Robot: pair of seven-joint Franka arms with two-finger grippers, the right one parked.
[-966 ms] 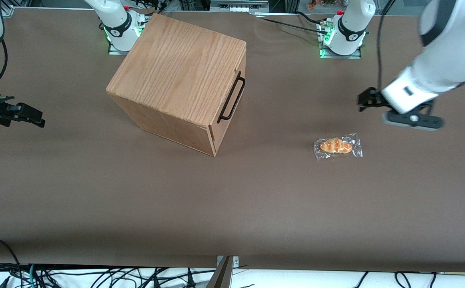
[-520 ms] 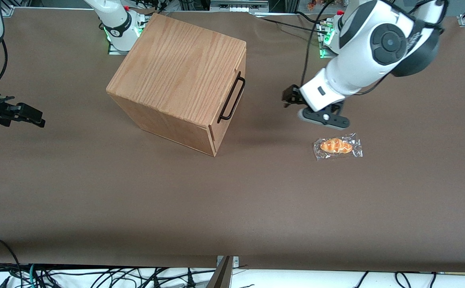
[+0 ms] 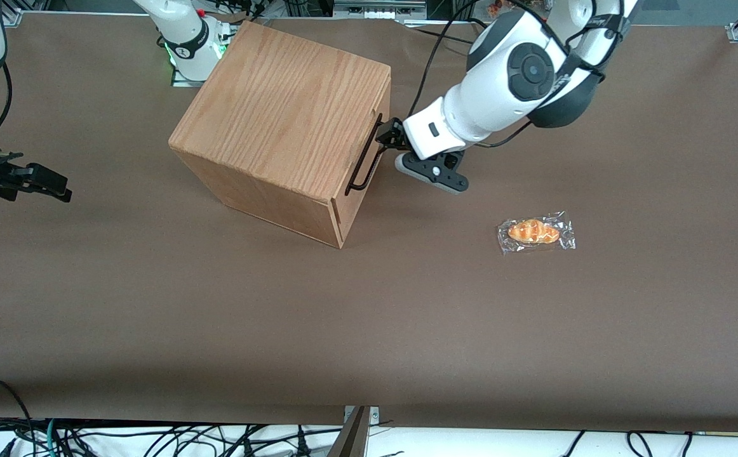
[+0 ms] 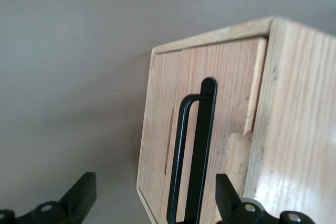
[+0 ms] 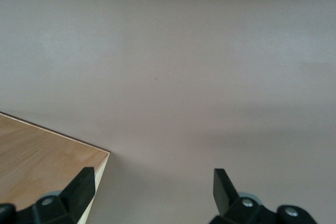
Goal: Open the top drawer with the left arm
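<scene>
Brown paper covers the table point(image 3: 407, 330), and on it we see the wooden box point(image 3: 280, 120) standing toward the parked arm's end, its top drawer point(image 4: 210, 129) shut flush. The left arm point(image 3: 509, 82) reaches in front of that drawer, its gripper point(image 3: 387, 134) spread wide and holding nothing, fingers point(image 4: 81, 195) either side of the black handle point(image 3: 366, 157). A wrapped pastry point(image 3: 535, 232) lies well apart, nearer the front camera

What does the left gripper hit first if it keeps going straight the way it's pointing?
Most likely the black bar handle on the top drawer. The left gripper is open in front of it, fingers either side of the bar; remaining gap unclear.
</scene>
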